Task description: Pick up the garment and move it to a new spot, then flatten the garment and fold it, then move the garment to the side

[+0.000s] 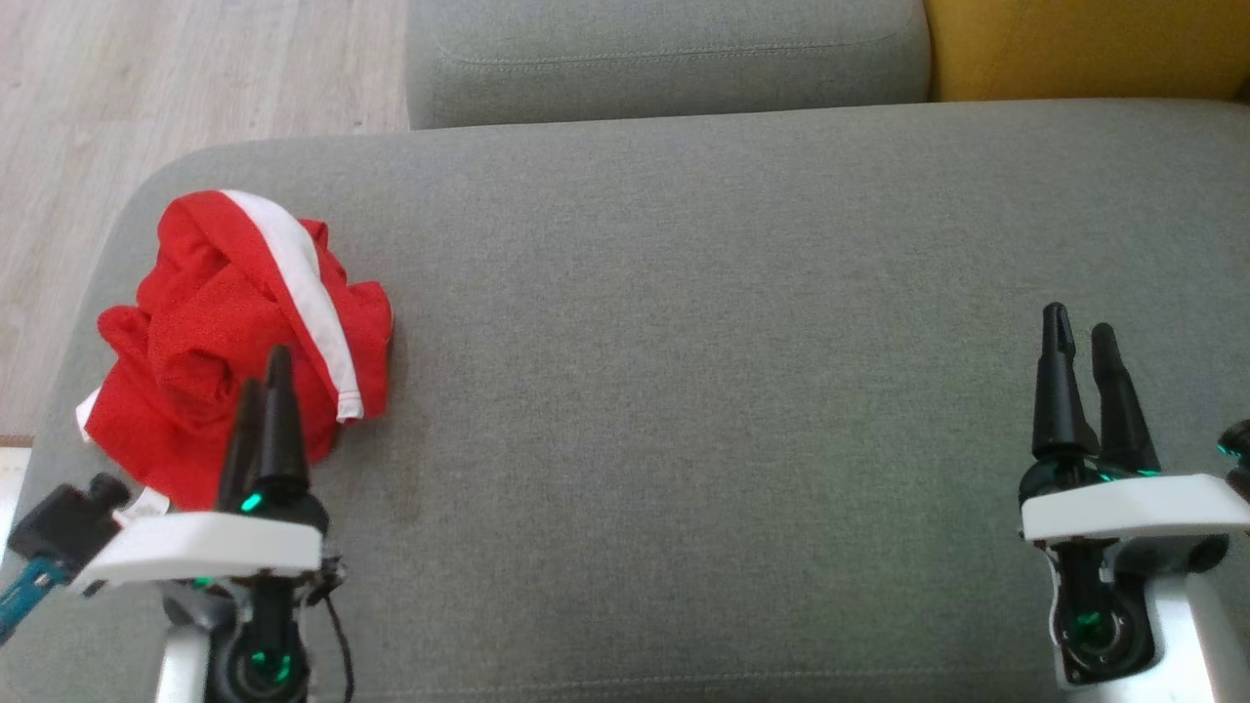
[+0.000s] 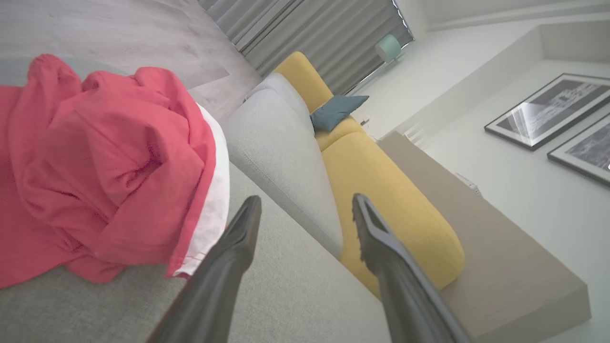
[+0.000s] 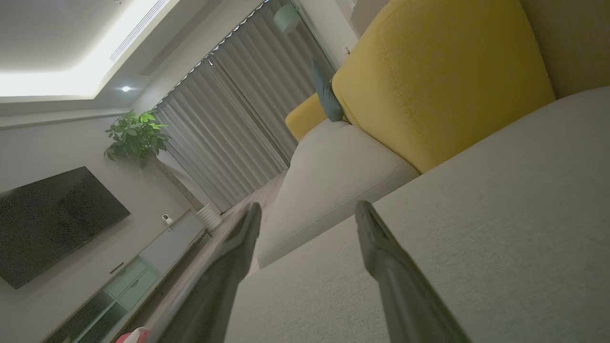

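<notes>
On the broad grey seat cushion (image 1: 684, 293) of the sofa, which is serving as the work surface, most of the fabric is lying bare. This is leaving ample room for the move, the flattening and the fold. A second grey cushion (image 1: 664, 59) and a yellow backrest (image 1: 1074, 49) are bordering the far edge, and a wood floor (image 1: 146, 78) is showing beyond the left corner.

The garment (image 1: 225, 322), red with a white stripe (image 1: 303, 283), is sitting in a crumpled heap near the cushion's rounded left corner, close to its edge. No part is lying flat, so the first step, the pick-up, is judged not yet done. Because the heap is lying well apart from the cushion's middle, a carry toward the centre is likely being prepared.

The left tool (image 1: 266, 371) is hovering at the near side of the heap, fingers pointing into it. This is the arm placed for the grasp. In the left wrist view the left tool (image 2: 306, 199) is standing with both fingers spread wide and nothing between them. One finger is reaching just beside the white hem of the garment (image 2: 95, 166). Whether it is touching the cloth cannot be told.

The right tool (image 1: 1080, 322) is waiting over bare cushion at the far right, well apart from the garment. In its own wrist view the right tool (image 3: 309, 206) is likewise standing spread and is holding nothing.
</notes>
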### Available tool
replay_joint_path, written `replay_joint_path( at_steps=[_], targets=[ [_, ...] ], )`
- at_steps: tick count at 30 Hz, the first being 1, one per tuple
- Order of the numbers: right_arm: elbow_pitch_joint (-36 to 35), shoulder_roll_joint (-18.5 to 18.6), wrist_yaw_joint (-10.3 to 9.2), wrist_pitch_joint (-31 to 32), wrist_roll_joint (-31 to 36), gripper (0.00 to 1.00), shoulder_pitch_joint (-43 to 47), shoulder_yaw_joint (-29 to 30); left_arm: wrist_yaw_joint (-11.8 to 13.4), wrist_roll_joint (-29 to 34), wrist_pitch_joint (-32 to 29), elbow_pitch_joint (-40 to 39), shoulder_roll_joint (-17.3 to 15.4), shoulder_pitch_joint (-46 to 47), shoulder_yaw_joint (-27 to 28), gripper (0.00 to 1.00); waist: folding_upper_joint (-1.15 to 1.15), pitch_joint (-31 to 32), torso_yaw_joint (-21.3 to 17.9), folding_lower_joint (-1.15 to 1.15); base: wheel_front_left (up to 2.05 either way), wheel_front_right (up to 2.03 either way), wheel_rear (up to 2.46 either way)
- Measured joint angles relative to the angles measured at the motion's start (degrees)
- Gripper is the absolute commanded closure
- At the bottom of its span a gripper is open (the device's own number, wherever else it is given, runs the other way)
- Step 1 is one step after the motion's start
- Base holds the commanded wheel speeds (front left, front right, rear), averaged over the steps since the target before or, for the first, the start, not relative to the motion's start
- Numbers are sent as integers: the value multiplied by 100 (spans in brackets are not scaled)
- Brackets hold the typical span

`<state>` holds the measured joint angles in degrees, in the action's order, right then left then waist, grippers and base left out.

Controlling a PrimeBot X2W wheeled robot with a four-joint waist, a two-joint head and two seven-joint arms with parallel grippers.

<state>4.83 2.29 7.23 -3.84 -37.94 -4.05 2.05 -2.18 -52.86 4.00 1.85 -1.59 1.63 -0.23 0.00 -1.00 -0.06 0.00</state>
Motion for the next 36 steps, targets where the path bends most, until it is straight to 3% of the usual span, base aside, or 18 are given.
replay_joint_path(
  at_steps=[15,26,36],
  targets=[
    [-30,1,0,-231,1266,0,3,-31,131,1699,253,-165,-24,-9,-708,0,0,-9,4,0,0,0,0],
    [-133,2,0,-432,2101,0,9,-96,434,2710,424,-197,-325,-9,-1290,0,0,-2,-16,0,0,0,0],
    [-231,5,0,-583,2898,0,21,-240,910,3531,591,-196,-627,14,-1904,0,0,14,-22,0,0,0,0]
  ],
)
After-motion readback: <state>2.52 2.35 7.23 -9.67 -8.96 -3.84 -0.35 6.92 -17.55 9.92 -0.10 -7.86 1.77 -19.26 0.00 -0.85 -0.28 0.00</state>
